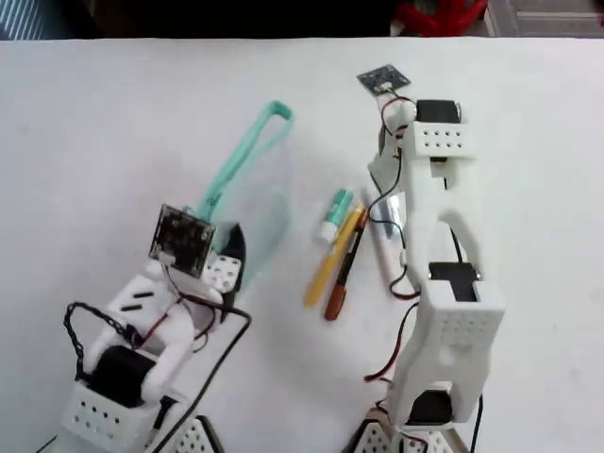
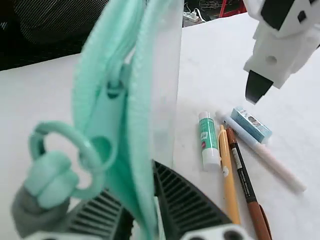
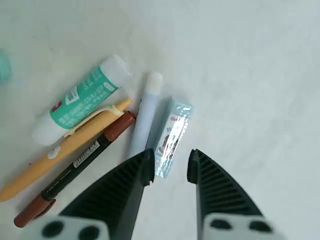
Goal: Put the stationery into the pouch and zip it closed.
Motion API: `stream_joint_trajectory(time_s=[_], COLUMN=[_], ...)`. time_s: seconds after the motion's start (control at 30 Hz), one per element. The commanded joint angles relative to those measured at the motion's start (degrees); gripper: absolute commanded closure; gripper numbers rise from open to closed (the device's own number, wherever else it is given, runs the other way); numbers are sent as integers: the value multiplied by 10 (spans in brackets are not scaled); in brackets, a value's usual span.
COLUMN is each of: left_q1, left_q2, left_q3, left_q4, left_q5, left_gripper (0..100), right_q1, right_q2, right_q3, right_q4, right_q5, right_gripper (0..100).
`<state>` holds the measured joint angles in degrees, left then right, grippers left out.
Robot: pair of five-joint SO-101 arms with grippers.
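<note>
Pouch [image 2: 150, 75] is clamped by one end in the L gripper [image 2: 142, 200], zip pull [image 2: 52, 177] close by. Can't tell if the mouth's open.

Stationery lies bunched on the desk [image 1: 113, 113] beside it: glue stick [image 3: 80, 102], yellow pen [image 3: 65, 145], brown pen [image 3: 75, 170], pale pen [image 3: 145, 115], eraser [image 3: 172, 132].

R gripper [image 3: 170, 165] hovers over the eraser, narrow gap, empty.

Prob. next is the eraser pick: widen a bit, straddle its short sides, drop straight. Pale pen sits right against it, so there's a risk of pinching both.
</note>
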<state>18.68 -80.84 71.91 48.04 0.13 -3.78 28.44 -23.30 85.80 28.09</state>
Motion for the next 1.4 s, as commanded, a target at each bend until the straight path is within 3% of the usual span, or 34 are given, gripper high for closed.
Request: stream_joint_trajectory(time_s=[0.0, 1.03, 1.2, 1.37], left_q1=[-7, -1, -1, -1], left_q2=[47, 46, 46, 46], left_q3=[-14, -1, 0, 0], left_q4=[-25, -26, -26, -26], left_q5=[-3, -3, -3, -3], left_gripper=[977, 977, 976, 976], right_q1=[4, 15, 11, 14], right_q2=[13, 134, 145, 147], right_q3=[-8, -9, -9, -9], right_q4=[-7, -63, -74, -74], right_q5=[9, 7, 11, 11], right_gripper=[875, 880, 985, 981])
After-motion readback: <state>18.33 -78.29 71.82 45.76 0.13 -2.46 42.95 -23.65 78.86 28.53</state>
